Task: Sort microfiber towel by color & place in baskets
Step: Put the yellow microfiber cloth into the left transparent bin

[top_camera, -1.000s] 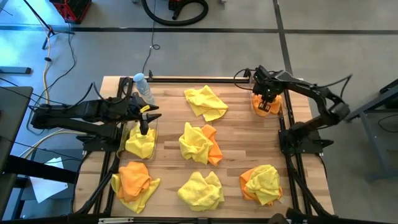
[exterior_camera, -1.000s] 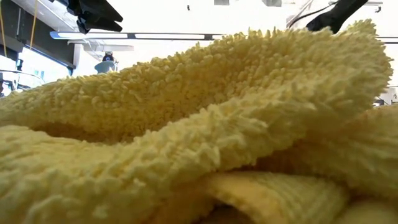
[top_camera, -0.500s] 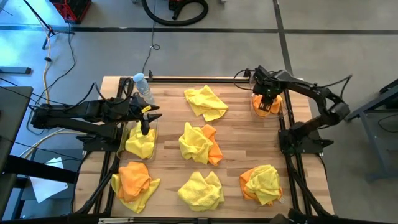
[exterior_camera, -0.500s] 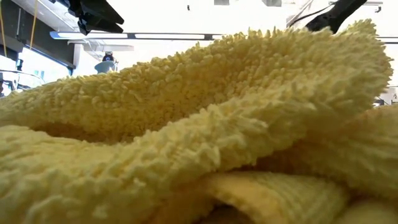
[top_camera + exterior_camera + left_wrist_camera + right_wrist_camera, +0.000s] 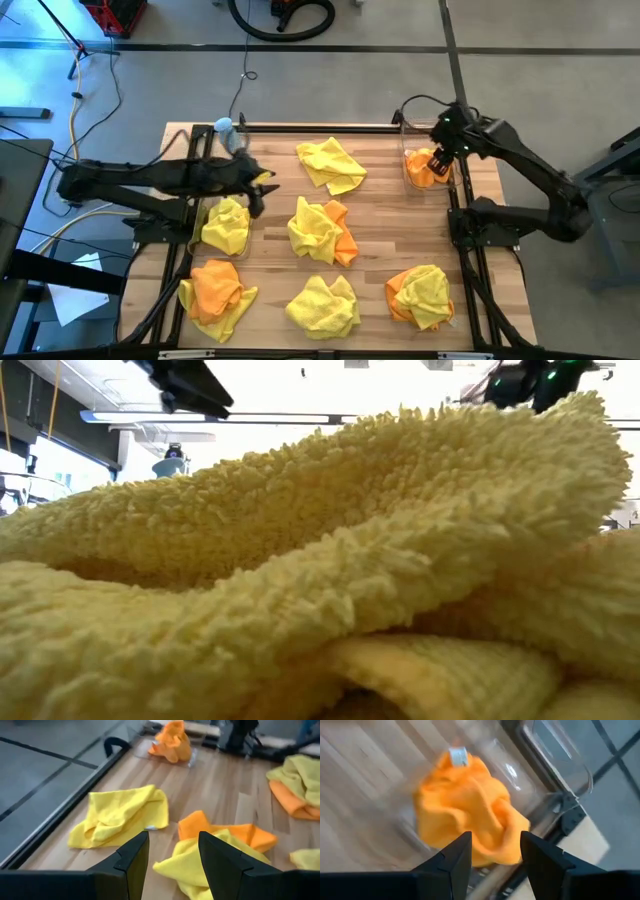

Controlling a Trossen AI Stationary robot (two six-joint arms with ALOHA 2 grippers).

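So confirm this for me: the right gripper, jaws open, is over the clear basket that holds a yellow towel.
Not quite: the towel in that basket is orange, not yellow, as the right wrist view shows. The right gripper is indeed above it, jaws open.

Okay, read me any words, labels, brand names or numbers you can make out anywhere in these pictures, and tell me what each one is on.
No readable text anywhere.
Orange towel in the clear basket: small white sewn-in tag, too blurred to read.
Yellow towel on the table: small white tag, too small to read.
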